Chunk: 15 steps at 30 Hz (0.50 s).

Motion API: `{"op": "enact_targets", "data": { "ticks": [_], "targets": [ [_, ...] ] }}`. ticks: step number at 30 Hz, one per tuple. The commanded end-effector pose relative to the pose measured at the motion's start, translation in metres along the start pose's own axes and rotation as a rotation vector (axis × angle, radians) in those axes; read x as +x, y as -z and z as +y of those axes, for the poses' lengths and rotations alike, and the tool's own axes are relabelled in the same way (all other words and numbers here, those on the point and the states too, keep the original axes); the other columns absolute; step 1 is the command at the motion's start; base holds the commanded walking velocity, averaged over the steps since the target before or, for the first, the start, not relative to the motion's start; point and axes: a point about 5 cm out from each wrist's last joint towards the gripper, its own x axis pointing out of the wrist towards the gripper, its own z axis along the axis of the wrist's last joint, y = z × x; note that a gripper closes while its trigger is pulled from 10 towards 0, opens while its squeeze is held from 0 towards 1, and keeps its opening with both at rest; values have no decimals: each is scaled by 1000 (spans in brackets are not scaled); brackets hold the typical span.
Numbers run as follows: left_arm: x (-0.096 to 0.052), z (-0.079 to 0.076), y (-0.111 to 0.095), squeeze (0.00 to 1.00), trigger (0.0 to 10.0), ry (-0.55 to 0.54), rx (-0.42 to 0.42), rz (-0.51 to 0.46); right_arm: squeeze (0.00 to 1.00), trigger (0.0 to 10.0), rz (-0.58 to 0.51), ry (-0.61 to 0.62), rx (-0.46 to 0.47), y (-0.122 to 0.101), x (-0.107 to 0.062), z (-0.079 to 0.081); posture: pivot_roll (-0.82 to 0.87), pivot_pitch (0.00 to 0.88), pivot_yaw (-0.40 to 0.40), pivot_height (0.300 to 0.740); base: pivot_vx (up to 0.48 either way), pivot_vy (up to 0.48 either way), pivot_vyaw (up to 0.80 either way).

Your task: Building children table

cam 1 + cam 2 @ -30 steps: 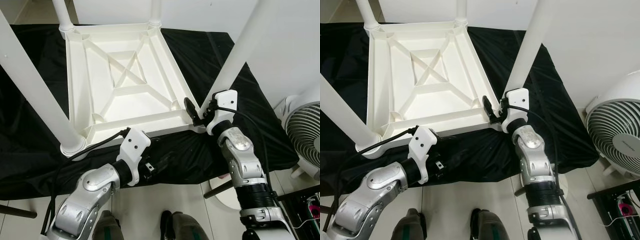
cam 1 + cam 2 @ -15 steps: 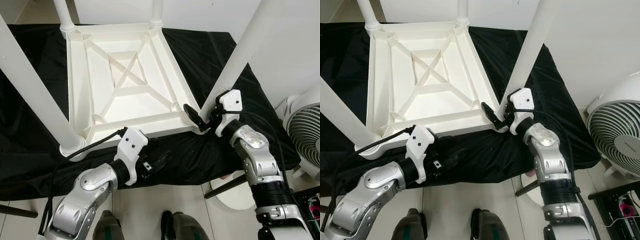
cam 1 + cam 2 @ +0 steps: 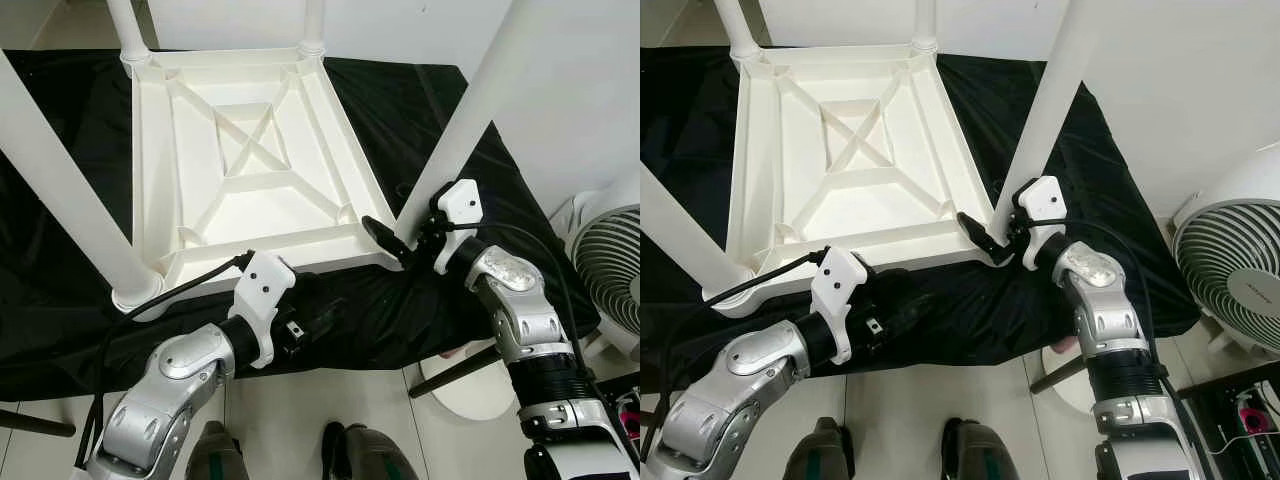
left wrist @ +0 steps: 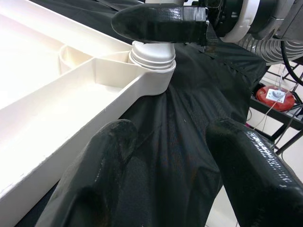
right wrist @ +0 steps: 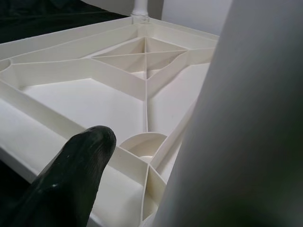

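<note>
While the right pincer straddles its near leg, the white table lies upturned, ribbed underside showing

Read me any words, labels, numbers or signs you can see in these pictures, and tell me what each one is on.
No readable text.
The fan has a small mark on its hub, too small to read.
The upturned white table, its legs, the black cloth and both arms bear no lettering I can make out.
</note>
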Motion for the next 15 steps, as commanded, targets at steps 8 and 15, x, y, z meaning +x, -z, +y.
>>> {"op": "enact_targets", "data": {
  "ticks": [8, 15],
  "targets": [
    [2, -1, -1, 0, 10000, -11, 3, 4, 0, 10000, 7, -44, 14, 5, -2, 3, 87, 95, -40, 740, 0, 0, 0],
    [2, -1, -1, 0, 10000, -7, 4, 6, 0, 10000, 13, -38, 54, 12, -3, 7, 92, 97, -41, 740, 0, 0, 0]
  ]
}}
